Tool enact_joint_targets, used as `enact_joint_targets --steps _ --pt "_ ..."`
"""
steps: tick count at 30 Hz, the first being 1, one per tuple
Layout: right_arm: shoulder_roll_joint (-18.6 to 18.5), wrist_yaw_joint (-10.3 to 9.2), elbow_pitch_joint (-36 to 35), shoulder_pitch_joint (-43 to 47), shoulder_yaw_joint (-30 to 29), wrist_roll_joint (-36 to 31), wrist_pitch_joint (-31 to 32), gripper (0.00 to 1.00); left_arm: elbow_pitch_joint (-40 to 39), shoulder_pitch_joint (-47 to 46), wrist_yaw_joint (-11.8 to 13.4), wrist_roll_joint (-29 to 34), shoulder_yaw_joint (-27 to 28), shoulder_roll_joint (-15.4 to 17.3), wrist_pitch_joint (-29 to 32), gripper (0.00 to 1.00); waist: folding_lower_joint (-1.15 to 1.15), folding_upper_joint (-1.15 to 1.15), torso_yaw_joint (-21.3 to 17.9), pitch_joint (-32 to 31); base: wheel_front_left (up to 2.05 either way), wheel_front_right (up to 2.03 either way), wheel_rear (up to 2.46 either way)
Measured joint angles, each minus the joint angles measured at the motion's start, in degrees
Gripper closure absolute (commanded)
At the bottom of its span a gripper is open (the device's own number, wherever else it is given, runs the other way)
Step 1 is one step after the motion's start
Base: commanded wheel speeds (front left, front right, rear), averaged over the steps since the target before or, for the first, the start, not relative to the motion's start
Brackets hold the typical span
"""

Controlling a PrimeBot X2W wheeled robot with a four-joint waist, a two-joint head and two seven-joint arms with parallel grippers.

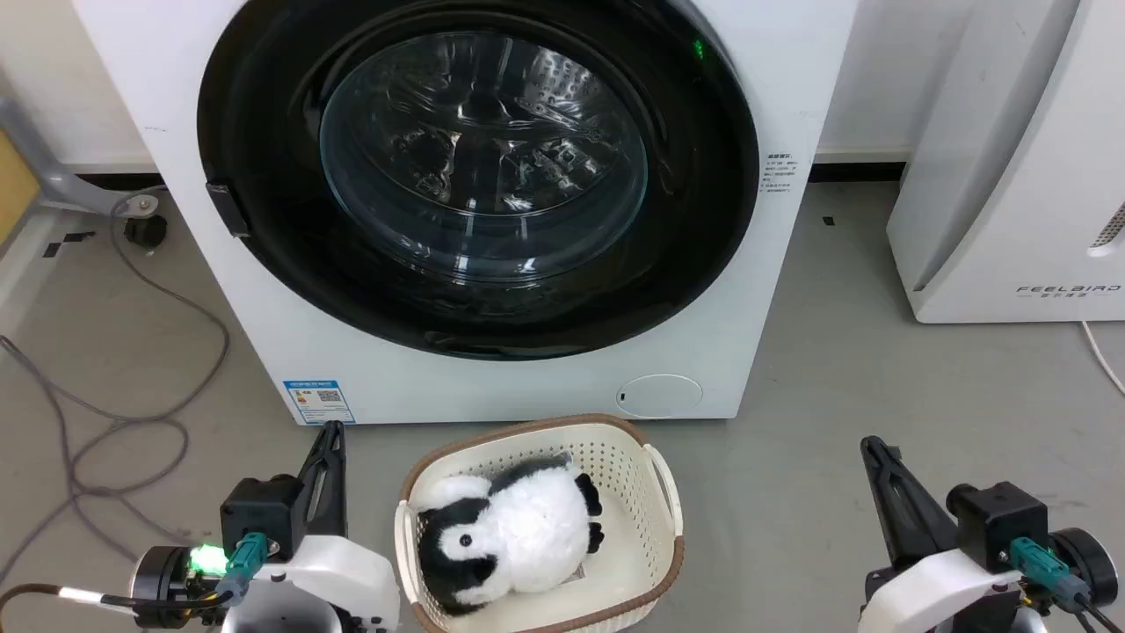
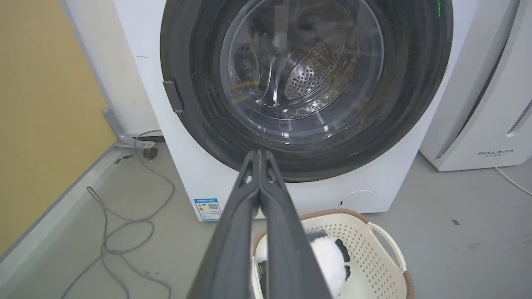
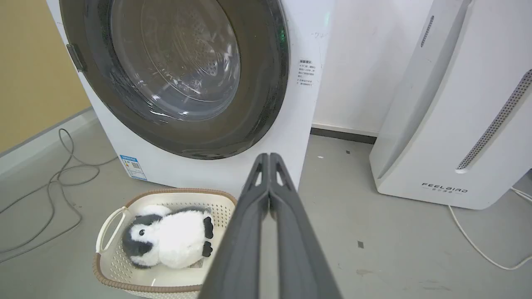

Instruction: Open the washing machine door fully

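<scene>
Where the door sits: the washing machine door point(image 1: 479, 167) lies flat against the white washing machine point(image 1: 492, 387), closed, its glossy black ring almost as wide as the front.
Glass: the clear bowl point(image 1: 483, 149) bulges at the centre of the door, and the perforated steel drum shows through it.
Door tab: a small dark tab point(image 1: 227, 209) sticks out at the ring's left edge.
Light: a green dot point(image 1: 699, 48) glows at the upper right of the ring.
Left gripper: the left gripper point(image 2: 259, 154) hangs low in front of the machine's lower left corner, its jaws pressed together tip to tip with nothing between them, well apart from the door.
Right gripper: the right gripper point(image 3: 269, 155) hangs low off to the right over bare floor point(image 1: 835, 369), its jaws likewise closed on nothing, touching no object.
Basket: a cream perforated basket point(image 1: 655, 492) with a brown rim stands on the floor just before the machine, between the two grippers.
Toy: a black-and-white plush penguin point(image 1: 510, 532) lies on its side inside the basket.
Machine front: a blue label point(image 1: 319, 400) sits at the lower left, and a round cover point(image 1: 659, 396) at the lower right.
Neighbour: a white appliance marked FEELBIRD point(image 1: 1011, 176) stands to the right of the machine, near it but apart.
Cables: grey cables point(image 1: 132, 422) loop over the floor to the left.
Wall: a yellow panel point(image 2: 41, 104) runs along the left side.
</scene>
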Motion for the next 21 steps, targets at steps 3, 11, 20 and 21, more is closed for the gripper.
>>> enact_joint_targets --steps 3,11,20,21 --pt "0.0 0.0 0.0 0.0 0.0 0.0 0.0 1.0 0.0 0.0 0.0 0.0 0.0 0.0 0.0 1.0 0.0 0.0 0.0 0.0 0.0 0.0 0.0" --pt "0.0 0.0 0.0 0.0 0.0 0.0 0.0 1.0 0.0 0.0 0.0 0.0 0.0 0.0 0.0 1.0 0.0 0.0 0.0 0.0 0.0 0.0 0.0" --pt "0.0 0.0 0.0 0.0 0.0 0.0 0.0 0.0 0.0 0.0 0.1 0.0 0.0 0.0 0.0 0.0 0.0 0.0 0.0 0.0 0.0 0.0 0.0" --pt "0.0 0.0 0.1 0.0 0.0 0.0 0.0 0.0 0.0 0.0 0.1 0.0 0.0 0.0 0.0 0.0 0.0 0.0 0.0 0.0 0.0 0.0 0.0"
